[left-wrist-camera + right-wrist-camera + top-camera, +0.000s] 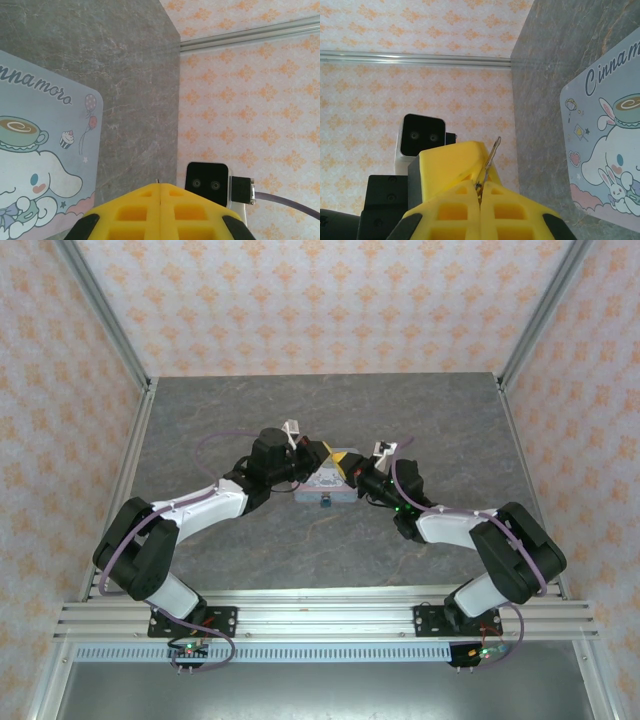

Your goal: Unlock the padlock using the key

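Observation:
My right gripper (480, 184) is shut on the key (491, 155), a thin silvery sliver that sticks up and slightly right from between its yellow pads. The yellow fingers (451, 159) of my left gripper stand right beside the key. In the left wrist view my left gripper (160, 185) is shut, and a tiny metal tip (157, 180) peeks just over its fingertips. From above, both grippers meet over the tin, the left gripper (327, 453) and the right gripper (352, 476) nearly touching. The small teal padlock (325, 504) hangs at the tin's near edge.
A pale-blue cartoon-printed tin (320, 486) lies flat mid-table under both grippers; it also appears as the tin (45, 150) and the tin (605, 145). Grey stone-patterned table (250, 410) is ringed by patterned walls and aluminium rails (320, 615).

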You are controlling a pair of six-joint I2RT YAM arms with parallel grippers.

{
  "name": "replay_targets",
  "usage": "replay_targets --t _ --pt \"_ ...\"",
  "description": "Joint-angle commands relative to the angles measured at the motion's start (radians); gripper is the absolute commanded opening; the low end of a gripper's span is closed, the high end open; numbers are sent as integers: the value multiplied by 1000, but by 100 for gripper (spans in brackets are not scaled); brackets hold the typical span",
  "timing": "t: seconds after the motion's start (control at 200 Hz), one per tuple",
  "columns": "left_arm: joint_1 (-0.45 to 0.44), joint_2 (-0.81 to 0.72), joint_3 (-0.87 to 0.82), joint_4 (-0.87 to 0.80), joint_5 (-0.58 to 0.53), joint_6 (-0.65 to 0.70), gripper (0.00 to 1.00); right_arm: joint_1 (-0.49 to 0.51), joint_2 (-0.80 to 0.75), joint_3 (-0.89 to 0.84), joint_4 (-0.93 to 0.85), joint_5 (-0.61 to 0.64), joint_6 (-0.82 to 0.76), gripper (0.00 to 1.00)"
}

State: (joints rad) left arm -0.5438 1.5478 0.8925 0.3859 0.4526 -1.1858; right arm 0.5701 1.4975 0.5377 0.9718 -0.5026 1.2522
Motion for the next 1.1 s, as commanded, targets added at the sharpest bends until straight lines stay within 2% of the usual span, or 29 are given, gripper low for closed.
replay_targets --t 0.0,0.03,0.065,0.105,0.165,0.25,0.38,0.47,0.57,0.701,1.091 --pt "-9 -19 -7 -15 -50 39 0 -26 -27 -48 34 13 4 33" --pt "-10 -26 -3 -30 -57 57 0 -37 -44 -70 27 16 4 47" --pt "-8 -36 4 -54 -66 86 0 -54 -68 -101 12 21 4 57" --pt "-7 -50 18 -92 -78 124 0 -78 -104 -137 -7 28 -1 62" --pt "-8 -68 31 -128 -92 180 0 -107 -158 -178 -50 31 -17 64" --pt "-8 -92 40 -153 -106 247 0 -129 -243 -196 -150 33 -62 64" --pt "-8 -120 20 -93 -98 335 0 -131 -344 -148 -305 31 -154 64" --pt "-10 -157 30 -145 -130 432 0 -130 -381 -105 -387 28 -202 64" --pt "-7 -203 22 -136 -134 495 0 -131 -381 -74 -370 11 -207 61" --pt "-9 -231 22 -99 -113 506 0 -130 -333 -38 -261 -20 -177 59" --pt "-23 -180 -30 148 -76 381 0 -82 -172 98 -62 -14 -136 45"
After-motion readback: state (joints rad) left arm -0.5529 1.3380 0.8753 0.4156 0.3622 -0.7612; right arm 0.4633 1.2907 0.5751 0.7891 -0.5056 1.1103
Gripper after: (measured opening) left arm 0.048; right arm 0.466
